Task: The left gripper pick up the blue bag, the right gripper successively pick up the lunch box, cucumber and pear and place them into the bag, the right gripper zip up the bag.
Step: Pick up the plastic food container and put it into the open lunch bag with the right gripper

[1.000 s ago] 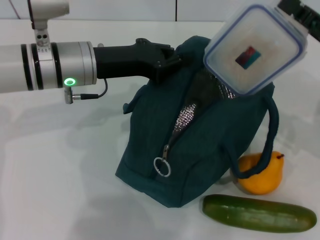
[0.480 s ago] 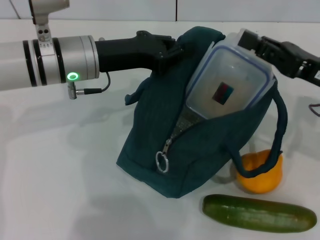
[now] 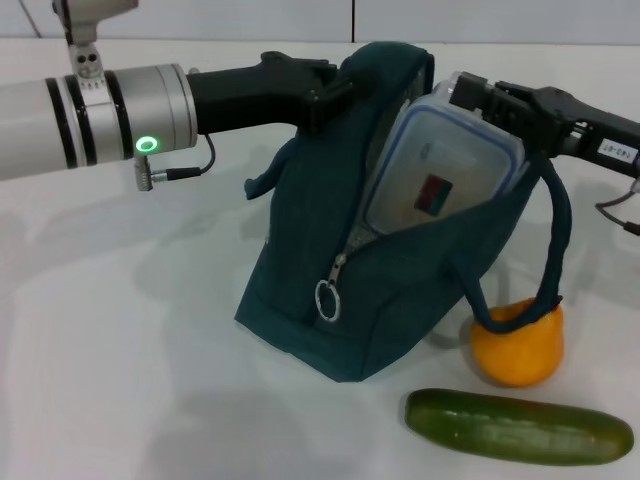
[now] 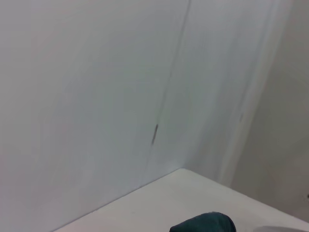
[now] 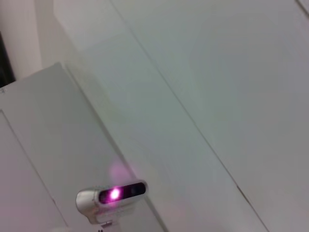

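Note:
The blue bag (image 3: 320,280) stands on the white table, zipper open, with its silver ring pull (image 3: 327,298) hanging at the front. My left gripper (image 3: 335,88) is shut on the bag's raised top fabric from the left. The lunch box (image 3: 440,175) sits tilted, its lower half inside the bag's opening and its sticker facing out. At the box's upper edge my right gripper (image 3: 468,95) is shut on it. The pear (image 3: 517,345) rests by the bag's right side under a loop handle (image 3: 555,250). The cucumber (image 3: 518,427) lies in front of it. The left wrist view catches a bit of the bag (image 4: 203,224).
The white table (image 3: 120,350) spreads bare to the left and front of the bag. A white wall (image 3: 300,18) runs along the back. The right wrist view shows only wall panels and a small silver device with a purple light (image 5: 111,195).
The right gripper has come down and leftward with the lunch box, from above the bag into its opening. The left gripper has held the bag's top at about the same height.

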Motion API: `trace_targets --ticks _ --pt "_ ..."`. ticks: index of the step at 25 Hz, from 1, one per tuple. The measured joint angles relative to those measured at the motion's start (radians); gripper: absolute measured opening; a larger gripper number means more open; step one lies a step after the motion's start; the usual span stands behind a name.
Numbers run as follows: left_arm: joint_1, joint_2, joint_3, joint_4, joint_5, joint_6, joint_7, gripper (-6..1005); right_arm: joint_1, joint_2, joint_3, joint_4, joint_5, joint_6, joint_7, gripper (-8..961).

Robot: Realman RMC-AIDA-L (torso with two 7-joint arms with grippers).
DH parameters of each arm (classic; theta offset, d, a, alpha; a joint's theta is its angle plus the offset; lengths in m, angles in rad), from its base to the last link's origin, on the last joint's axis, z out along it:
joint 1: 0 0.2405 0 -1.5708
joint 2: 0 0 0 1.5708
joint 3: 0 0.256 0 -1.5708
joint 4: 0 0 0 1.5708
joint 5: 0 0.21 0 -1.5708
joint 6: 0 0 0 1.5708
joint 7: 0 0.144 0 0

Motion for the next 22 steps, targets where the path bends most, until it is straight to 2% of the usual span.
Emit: trace_targets --ticks 11,14,15,19,20,22 --pt "0.018 0.0 0.0 -0.009 -0.056 -0.01 0.044 110 0.017 -0.005 0.01 -0.045 -0.002 0.002 0.001 201" --pt "0.017 0.001 -0.005 -0.028 -0.058 -0.016 0.065 110 -0.023 -0.029 0.011 -0.139 -0.022 -0.001 -0.002 320" --pt "0.016 0.001 -0.006 -0.035 -0.058 -0.02 0.073 110 -0.043 -0.044 0.01 -0.19 -0.042 -0.014 0.008 360" --pt "0.029 0.003 -0.007 -0.043 -0.059 -0.034 0.079 111 -0.09 -0.082 0.012 -0.372 -0.166 -0.091 0.102 495" --pt "0.034 0.003 -0.005 -0.043 -0.059 -0.035 0.079 111 -0.099 -0.089 0.015 -0.43 -0.212 -0.118 0.14 527" --pt "0.038 0.003 -0.003 -0.045 -0.059 -0.035 0.08 110 -0.114 -0.09 0.03 -0.532 -0.277 -0.174 0.179 590"
